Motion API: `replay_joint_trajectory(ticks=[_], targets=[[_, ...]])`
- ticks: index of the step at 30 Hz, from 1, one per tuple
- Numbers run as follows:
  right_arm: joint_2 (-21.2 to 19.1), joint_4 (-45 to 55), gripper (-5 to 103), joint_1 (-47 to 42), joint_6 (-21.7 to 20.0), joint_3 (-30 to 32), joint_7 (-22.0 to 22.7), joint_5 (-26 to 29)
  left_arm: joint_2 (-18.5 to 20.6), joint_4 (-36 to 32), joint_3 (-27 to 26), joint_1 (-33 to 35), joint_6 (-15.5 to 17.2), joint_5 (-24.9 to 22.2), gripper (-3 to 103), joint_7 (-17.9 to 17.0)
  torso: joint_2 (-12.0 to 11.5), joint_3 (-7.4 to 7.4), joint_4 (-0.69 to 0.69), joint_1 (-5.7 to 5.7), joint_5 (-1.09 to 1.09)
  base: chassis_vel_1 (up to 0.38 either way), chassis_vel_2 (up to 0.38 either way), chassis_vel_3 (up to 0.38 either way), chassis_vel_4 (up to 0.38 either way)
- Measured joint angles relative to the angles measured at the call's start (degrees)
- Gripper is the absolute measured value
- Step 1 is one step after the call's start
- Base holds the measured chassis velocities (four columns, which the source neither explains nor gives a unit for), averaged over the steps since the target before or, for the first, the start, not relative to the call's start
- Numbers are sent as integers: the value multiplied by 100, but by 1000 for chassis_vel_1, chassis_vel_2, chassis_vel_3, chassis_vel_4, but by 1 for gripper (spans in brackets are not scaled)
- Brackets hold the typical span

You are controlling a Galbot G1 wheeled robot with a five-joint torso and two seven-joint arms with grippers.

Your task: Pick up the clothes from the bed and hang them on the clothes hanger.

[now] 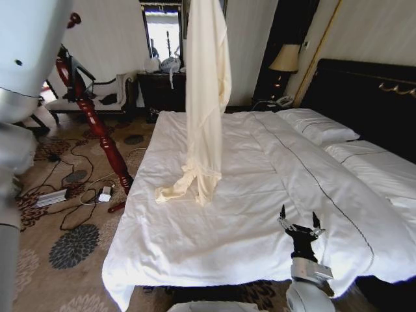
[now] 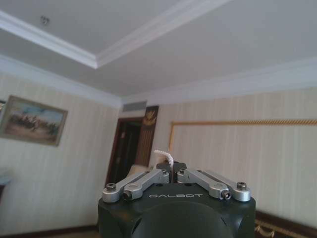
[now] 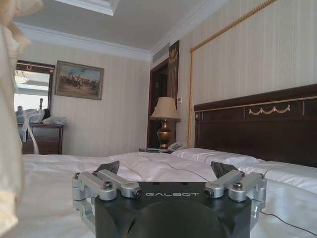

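The pale cream clothes [image 1: 207, 97] hang in a long drape from above the head view's top edge, and their lower end [image 1: 185, 185] trails on the white bed [image 1: 273, 195]. My left gripper [image 2: 172, 168] is raised toward the ceiling and shut on a small white bit of the clothes [image 2: 166, 157]. My left arm [image 1: 26, 65] rises at the left. The dark-red clothes hanger [image 1: 97, 127] stands left of the bed, apart from the garment. My right gripper [image 1: 300, 224] is open low over the bed's front right part. Its open fingers [image 3: 109, 167] hold nothing, and the clothes [image 3: 10, 124] hang off to one side.
Cables and a power strip [image 1: 52, 197] lie on the patterned carpet by the hanger's foot. A bench [image 1: 97, 94] and a dark dresser with a mirror [image 1: 162, 84] stand behind. A lamp [image 1: 284, 62] and the black headboard [image 1: 370, 97] are at the right.
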Motion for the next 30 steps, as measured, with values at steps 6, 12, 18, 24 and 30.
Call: replay_joint_trajectory(ticks=[6, 12, 18, 24, 30], targets=[[7, -52, 100, 39, 2, -60, 7, 3, 2177, -1736, -1105, 2287, 204, 588, 2, -403, -1, 3, 5, 5, -20, 0, 0, 0, 0], [83, -76, 100, -82, 62, 10, 27, -83, 3594, -2586, -2705, 5101, -264, 2014, 2, -51, 1, -1, 16, -1, -8, 0, 0, 0, 0], [241, -152, 100, -56, 125, -8, 87, -203, 3158, -2979, -4107, 8639, -476, 3086, 2, 94, 0, 2, -2, 2, -7, 0, 0, 0, 0], [-272, -532, 100, 228, 238, -215, -256, 979, 2277, -2950, -3909, 9763, -545, 3286, 2, -251, 0, 1, 1, 0, -3, 0, 0, 0, 0], [-2081, -1191, 100, 1079, 500, -476, -878, 2302, 2013, -3054, -4253, 9901, -554, 3277, 2, -293, -1, 2, 6, 1, -4, 0, 0, 0, 0]])
